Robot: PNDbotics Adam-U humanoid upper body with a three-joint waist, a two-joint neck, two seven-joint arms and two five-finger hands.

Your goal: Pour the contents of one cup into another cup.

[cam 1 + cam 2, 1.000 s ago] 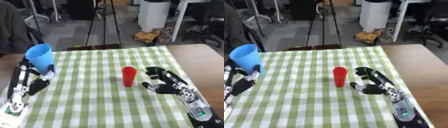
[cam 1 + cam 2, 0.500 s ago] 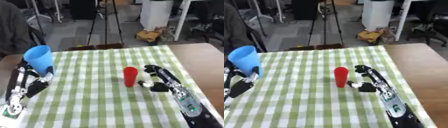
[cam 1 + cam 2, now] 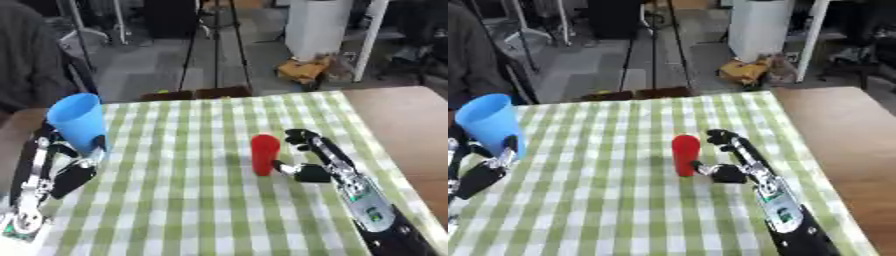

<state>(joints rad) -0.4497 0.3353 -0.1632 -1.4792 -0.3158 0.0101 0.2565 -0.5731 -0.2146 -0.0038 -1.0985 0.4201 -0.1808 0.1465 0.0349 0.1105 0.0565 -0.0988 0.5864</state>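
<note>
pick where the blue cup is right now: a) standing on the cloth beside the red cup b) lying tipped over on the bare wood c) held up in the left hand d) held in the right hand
c: the blue cup sits in the left hand at the table's left side, while the right hand is open beside the red cup.

Bare checked cloth [image 3: 175, 200] between blue cup [image 3: 77, 121] and red cup [image 3: 264, 154].

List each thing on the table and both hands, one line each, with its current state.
blue cup: held up off the cloth, tilted, mouth up, in the left hand.
left hand: curled round the blue cup's base.
red cup: standing upright on the checked cloth, not held.
right hand: open beside the red cup, fingers spread toward it.
checked cloth: spread flat over the table.
</note>
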